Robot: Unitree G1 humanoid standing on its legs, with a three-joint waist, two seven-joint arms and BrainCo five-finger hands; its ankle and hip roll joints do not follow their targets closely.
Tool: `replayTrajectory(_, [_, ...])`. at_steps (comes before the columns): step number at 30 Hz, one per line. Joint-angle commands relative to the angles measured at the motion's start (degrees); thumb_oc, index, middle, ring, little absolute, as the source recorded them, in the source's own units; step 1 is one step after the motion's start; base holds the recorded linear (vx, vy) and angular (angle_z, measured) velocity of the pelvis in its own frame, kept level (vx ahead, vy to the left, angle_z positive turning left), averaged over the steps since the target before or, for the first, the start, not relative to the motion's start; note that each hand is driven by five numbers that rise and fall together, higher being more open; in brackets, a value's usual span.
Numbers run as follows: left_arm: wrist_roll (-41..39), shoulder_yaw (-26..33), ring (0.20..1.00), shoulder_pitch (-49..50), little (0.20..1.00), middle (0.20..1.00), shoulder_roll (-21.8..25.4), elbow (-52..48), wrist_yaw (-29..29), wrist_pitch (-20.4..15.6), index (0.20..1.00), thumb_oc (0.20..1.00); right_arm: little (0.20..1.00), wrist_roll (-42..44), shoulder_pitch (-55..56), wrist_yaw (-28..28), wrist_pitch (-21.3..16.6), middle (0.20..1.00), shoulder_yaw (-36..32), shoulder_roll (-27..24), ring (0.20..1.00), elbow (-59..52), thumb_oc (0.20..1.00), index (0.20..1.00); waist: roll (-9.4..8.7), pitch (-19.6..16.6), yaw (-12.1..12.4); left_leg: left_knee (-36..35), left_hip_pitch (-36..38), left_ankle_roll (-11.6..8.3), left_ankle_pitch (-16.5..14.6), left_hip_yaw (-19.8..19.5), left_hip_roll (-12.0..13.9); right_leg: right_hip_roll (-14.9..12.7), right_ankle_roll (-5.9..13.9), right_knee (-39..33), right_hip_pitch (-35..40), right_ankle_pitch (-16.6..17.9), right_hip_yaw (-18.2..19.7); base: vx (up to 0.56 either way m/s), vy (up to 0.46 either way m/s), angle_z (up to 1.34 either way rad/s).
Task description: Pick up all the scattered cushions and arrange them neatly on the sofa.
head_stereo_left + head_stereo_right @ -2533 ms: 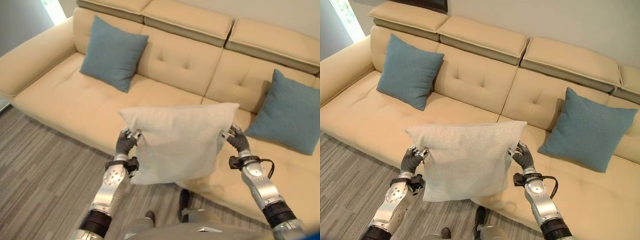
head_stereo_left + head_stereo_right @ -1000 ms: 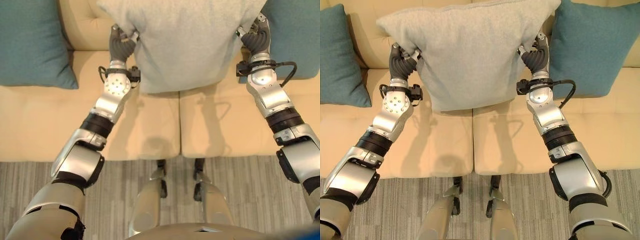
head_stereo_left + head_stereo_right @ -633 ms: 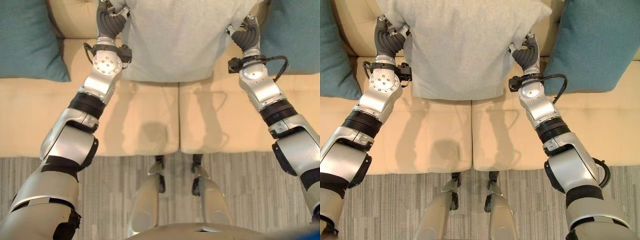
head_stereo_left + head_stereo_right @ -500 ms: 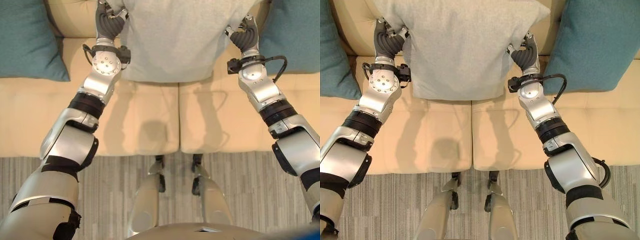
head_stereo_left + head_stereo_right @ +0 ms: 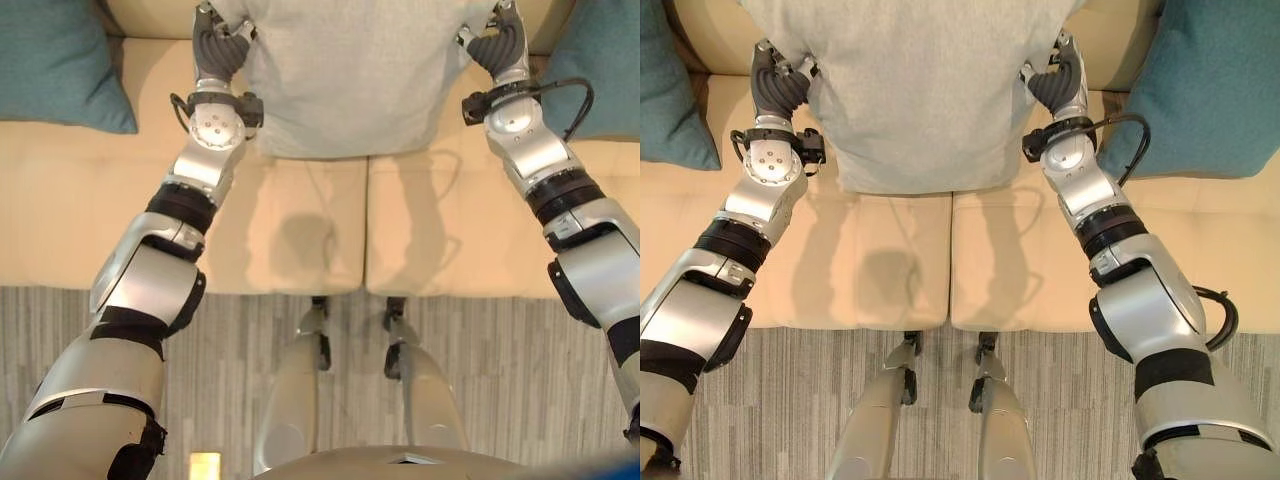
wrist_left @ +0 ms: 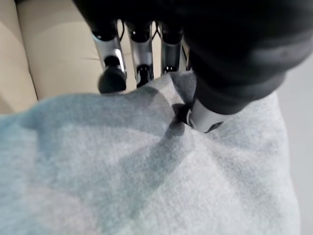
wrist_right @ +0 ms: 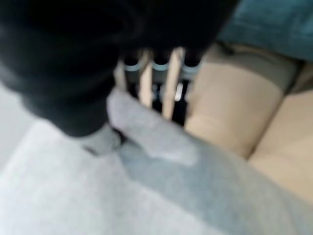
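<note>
Fingers of my left hand [image 5: 218, 48] and right hand [image 5: 1055, 85] are pinching the grey cushion's [image 5: 920, 90] side edges over the sofa [image 5: 890, 260]; teal cushions [image 5: 1200, 90] are flanking it.

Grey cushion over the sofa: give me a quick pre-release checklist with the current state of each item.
1. Left hand pinching the grey cushion: ok.
2. Right hand pinching its other edge: ok.
3. Cushion held level between both hands: ok.
4. Cushion over the sofa seat, not the floor: ok.
5. Gap free between the left teal cushion and the right teal cushion: ok.
6. Cushion resting against the backrest: cannot tell.
</note>
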Motion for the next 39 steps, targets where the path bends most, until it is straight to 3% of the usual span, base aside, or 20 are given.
replayTrajectory(1, [1.3, -2.9, 1.0, -8.1, 1.0, 1.0, -1.2, 2.8, 0.0, -1.2, 1.0, 1.0, 1.0, -5.2, -7.2, -0.8, -0.1, 1.0, 2.1, -0.3, 1.0, 1.6, 1.0, 1.0, -1.7, 0.6, 2.2, 6.1, 0.0, -3.74, -9.6, -3.1, -1.9, -4.0, 6.08, 2.1, 1.1, -0.1, 1.5, 0.0, 0.0, 0.04])
replayTrajectory(12, [1.9, -5.7, 1.0, -16.3, 1.0, 1.0, 2.4, 11.6, -0.3, 0.5, 1.0, 1.0, 1.0, -3.6, -10.8, -1.7, 1.8, 1.0, 3.4, -3.4, 1.0, 11.6, 1.0, 1.0, -1.85, -0.1, 2.0, 5.2, -0.8, -3.97, -8.9, -3.9, -2.3, -3.6, 6.48, 1.2, 0.8, 0.7, 1.0, 0.0, -0.002, 0.06])
replayTrajectory(19, [0.7, -5.4, 1.0, -16.9, 1.0, 1.0, 8.9, 13.9, -1.8, 0.9, 1.0, 1.0, 1.0, -1.8, -10.3, -1.5, 2.0, 1.0, 3.1, -9.7, 1.0, 13.9, 1.0, 1.0, -2.17, -1.3, 1.8, 5.3, -0.6, -4.15, -8.9, -3.8, -2.0, -3.6, 6.68, 0.1, 1.2, 1.6, 1.1, -0.01, 0.001, 0.0])
replayTrajectory(20, [0.7, -5.3, 1.0, -16.8, 1.0, 1.0, 8.9, 13.8, -1.8, 0.9, 1.0, 1.0, 1.0, -1.8, -10.3, -1.5, 1.9, 1.0, 3.1, -9.8, 1.0, 13.9, 1.0, 1.0, -2.31, -0.8, 1.7, 5.4, -1.3, -3.86, -7.2, -3.3, -2.4, -4.0, 6.31, 0.2, 0.6, 2.8, 0.7, -0.1, 0.009, -0.01])
replayTrajectory(22, [0.3, -4.2, 1.0, -14.9, 1.0, 1.0, 10.7, 12.5, -2.2, 0.6, 1.0, 1.0, 1.0, -1.3, -8.5, -1.2, 1.5, 1.0, 2.6, -12.0, 1.0, 13.1, 1.0, 1.0, -2.36, -1.1, 1.5, 5.3, -0.8, -3.92, -7.1, -3.3, -2.3, -3.9, 6.29, -0.1, 1.1, 2.8, 0.9, -0.05, 0.006, 0.0])
replayTrajectory(25, [0.5, -0.4, 1.0, -7.0, 1.0, 1.0, 14.6, 4.6, -3.1, -1.0, 1.0, 1.0, 1.0, -1.3, -1.0, 0.2, 0.6, 1.0, -0.2, -16.3, 1.0, 7.6, 1.0, 1.0, -2.5, -2.0, 1.3, 4.3, 1.9, -4.05, -7.3, -3.1, -2.1, -3.7, 6.15, -0.6, 3.2, 2.3, 0.6, 0.04, -0.02, -0.01])
replayTrajectory(27, [1.6, 6.2, 1.0, 5.7, 1.0, 1.0, 16.3, -4.9, -3.9, -1.6, 1.0, 1.0, 1.0, -3.3, 11.3, 1.2, -0.2, 1.0, -6.6, -19.9, 1.0, 1.0, 1.0, 1.0, -2.55, -3.0, 0.9, 3.5, 5.3, -4.1, -7.7, -2.9, -2.1, -3.6, 5.91, -1.3, 6.5, 1.8, 0.1, 0.08, -0.051, -0.02])
replayTrajectory(30, [4.7, 14.6, 1.0, 22.6, 1.0, 1.0, 16.0, -13.9, -5.4, -1.0, 1.0, 1.0, 1.0, -6.3, 29.4, 2.9, -0.5, 1.0, -17.1, -20.1, 1.0, -5.1, 1.0, 1.0, -2.57, -3.9, 0.7, 2.1, 9.9, -4.22, -8.0, -2.9, -2.0, -3.4, 5.71, -1.9, 10.6, 0.9, -0.8, 0.08, -0.053, 0.02])
replayTrajectory(32, [8.0, 19.3, 1.0, 34.6, 1.0, 1.0, 14.0, -19.5, -6.8, -0.2, 1.0, 1.0, 1.0, -8.5, 39.8, 3.7, -0.5, 1.0, -23.2, -18.2, 1.0, -8.8, 1.0, 1.0, -2.71, -4.8, 0.5, 1.2, 12.8, -4.24, -8.2, -2.7, -2.0, -3.3, 5.52, -2.7, 13.5, 0.5, -1.2, 0.08, -0.031, 0.0])
replayTrajectory(33, [8.1, 19.5, 1.0, 35.0, 1.0, 1.0, 13.9, -19.9, -6.7, -0.1, 1.0, 1.0, 1.0, -8.5, 40.2, 3.7, -0.4, 1.0, -23.3, -18.1, 1.0, -9.1, 1.0, 1.0, -2.72, -4.8, 0.5, 1.0, 13.1, -4.24, -8.1, -2.7, -2.1, -3.3, 5.53, -2.8, 13.6, 0.5, -1.2, 0.08, -0.032, 0.0])
replayTrajectory(35, [11.5, 23.4, 1.0, 49.5, 1.0, 1.0, 8.0, -22.2, -10.1, 1.8, 1.0, 1.0, 1.0, -12.9, 52.0, 5.6, 0.4, 1.0, -28.0, -12.9, 1.0, -10.2, 1.0, 1.0, -2.64, -6.2, 0.3, -0.6, 17.2, -4.34, -8.0, -2.7, -1.6, -3.0, 5.4, -3.7, 17.2, 0.0, -1.9, 0.12, -0.065, -0.03])
replayTrajectory(39, [16.1, 24.5, 1.0, 60.4, 1.0, 1.0, 2.5, -20.9, -13.0, 4.1, 1.0, 1.0, 1.0, -15.5, 61.0, 7.6, 1.5, 1.0, -31.2, -7.3, 1.0, -9.2, 1.0, 1.0, -2.59, -7.6, -0.1, -2.1, 20.8, -4.24, -7.6, -2.7, -1.3, -2.7, 5.1, -4.3, 20.2, -0.7, -2.1, 0.07, -0.036, -0.03])
